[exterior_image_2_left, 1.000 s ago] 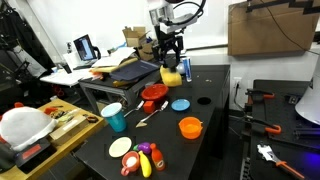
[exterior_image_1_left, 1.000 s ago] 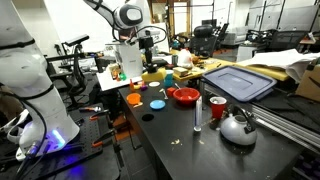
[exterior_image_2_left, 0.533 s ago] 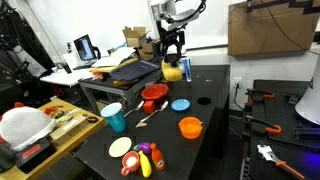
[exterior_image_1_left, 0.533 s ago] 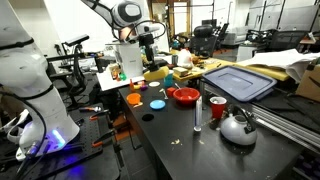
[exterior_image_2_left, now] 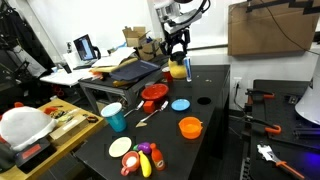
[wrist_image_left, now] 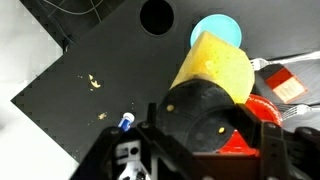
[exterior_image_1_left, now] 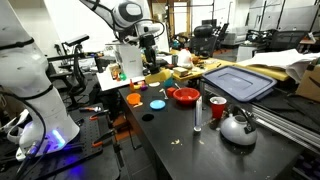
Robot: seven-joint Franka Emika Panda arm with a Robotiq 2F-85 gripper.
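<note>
A Robotiq gripper point(exterior_image_2_left: 178, 52) is gripping a yellow object point(exterior_image_2_left: 178, 69), its jaws standing fairly wide around the bulky piece. The object is hanging straight beneath the hand over a black table point(exterior_image_2_left: 215, 112) in a crowded lab. The object is held well clear of the table top.

In the wrist view the yellow body is stretching away from the hand, with a dark rounded end sitting right between the fingers point(wrist_image_left: 118, 152).

Beyond the tip of the object, a light blue plate point(wrist_image_left: 217, 27) is lying flat, partly hidden behind it. A round hole point(wrist_image_left: 157, 15) is showing in the table top just beside that plate. A red bowl point(exterior_image_2_left: 153, 94) is sitting below the hand and off to one side, close by the blue plate.

Farther from the hand, an orange cup point(exterior_image_2_left: 190, 127) and a teal cup point(exterior_image_2_left: 115, 117) are standing well apart from each other. Both are standing well clear of the fingers.
</note>
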